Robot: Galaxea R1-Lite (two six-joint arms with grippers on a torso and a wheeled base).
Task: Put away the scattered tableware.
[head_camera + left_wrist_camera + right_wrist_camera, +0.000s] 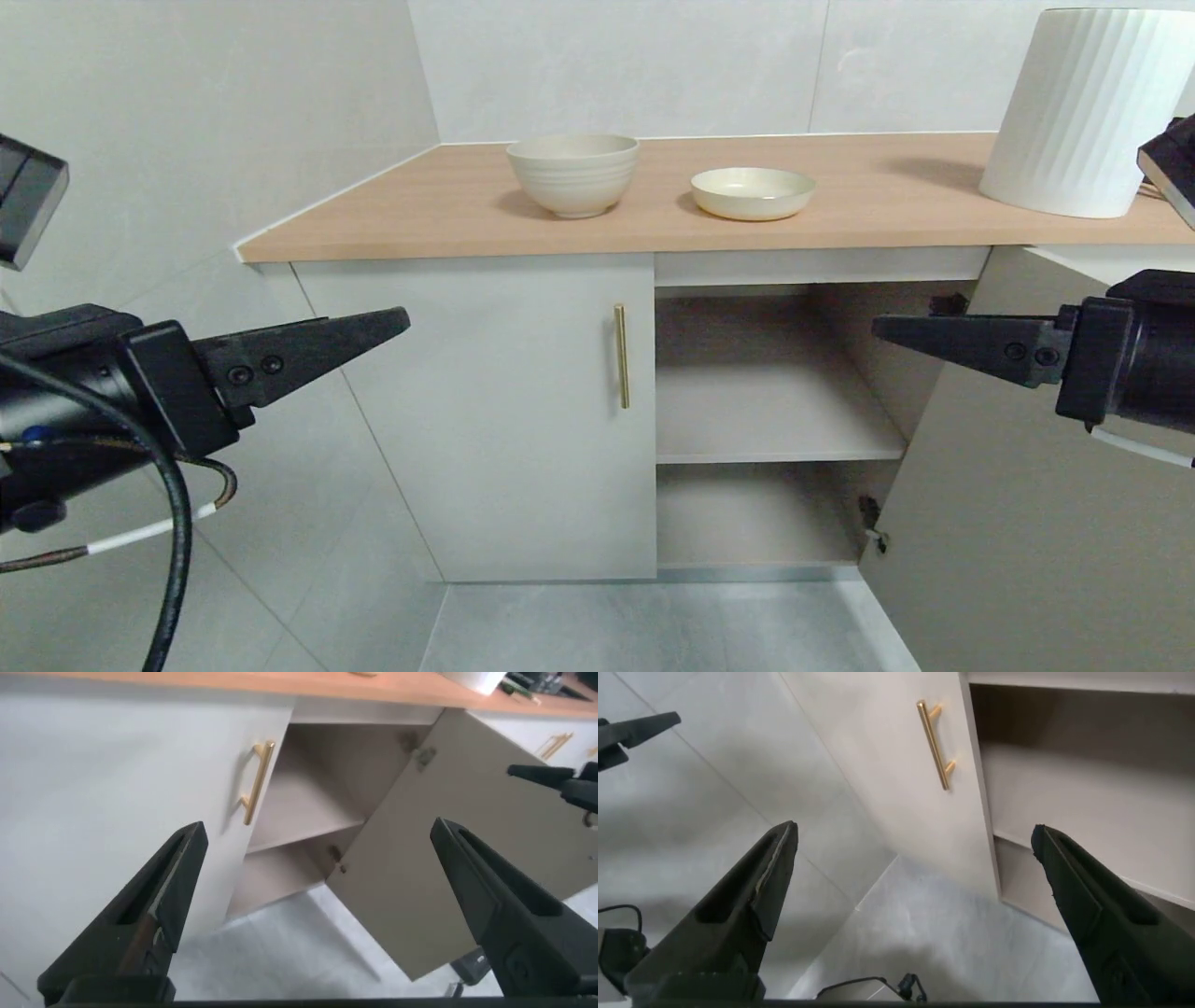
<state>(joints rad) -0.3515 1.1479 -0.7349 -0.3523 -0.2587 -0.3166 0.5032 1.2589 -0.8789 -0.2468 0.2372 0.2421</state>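
Head view: my big bowl point(573, 174) and the little plate point(752, 192) sit side by side on the wood counter point(420, 219), near each other but not touching. Below the counter, the cupboard's right door point(1008, 523) hangs open, and I can see its shelf point(766, 420). The left door point(485, 411) is closed and has a gold handle point(621, 356). My left gripper point(318, 829) and my right gripper point(913, 831) both hang out in front of the cupboard, lower than the counter. The jaws of each are wide apart.

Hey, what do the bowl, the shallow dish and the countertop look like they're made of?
The bowl looks like glazed ceramic or stoneware: cream, ribbed bands, soft sheen. The shallow dish is likely the same, glossier inside. The countertop is matte wood-look with faint grain, possibly laminate.
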